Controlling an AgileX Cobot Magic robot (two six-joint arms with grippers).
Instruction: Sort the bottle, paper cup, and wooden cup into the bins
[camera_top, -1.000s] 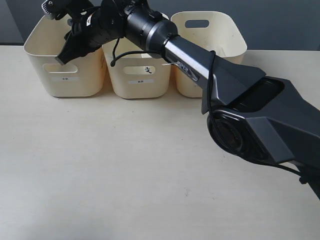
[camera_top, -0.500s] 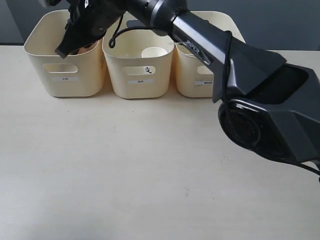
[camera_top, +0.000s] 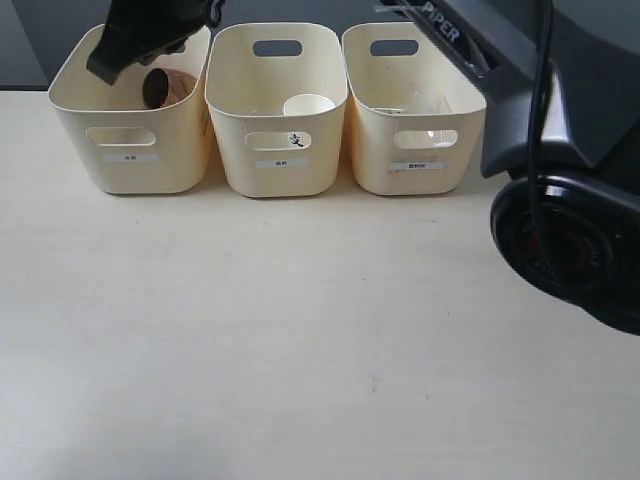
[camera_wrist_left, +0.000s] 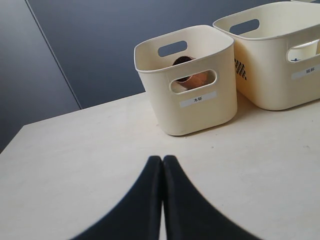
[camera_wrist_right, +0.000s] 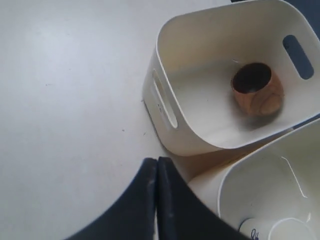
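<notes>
Above the left bin (camera_top: 130, 150), my right gripper (camera_top: 103, 68) has lifted clear. A second ago my arm lay low across the bins. Its jaws, part open then, are now pressed together on nothing. And the wooden cup (camera_wrist_right: 257, 90) lies on its side inside that bin! With the arm gone, the paper cup (camera_top: 308, 104) shows in the middle bin (camera_top: 280, 150). My left gripper (camera_wrist_left: 162, 160) hangs closed and empty over the table (camera_wrist_left: 75, 150).

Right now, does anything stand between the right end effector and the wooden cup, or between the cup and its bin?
Nothing visible. The cup lies inside the left bin, and the shut end effector hangs above it with only open air between.
</notes>
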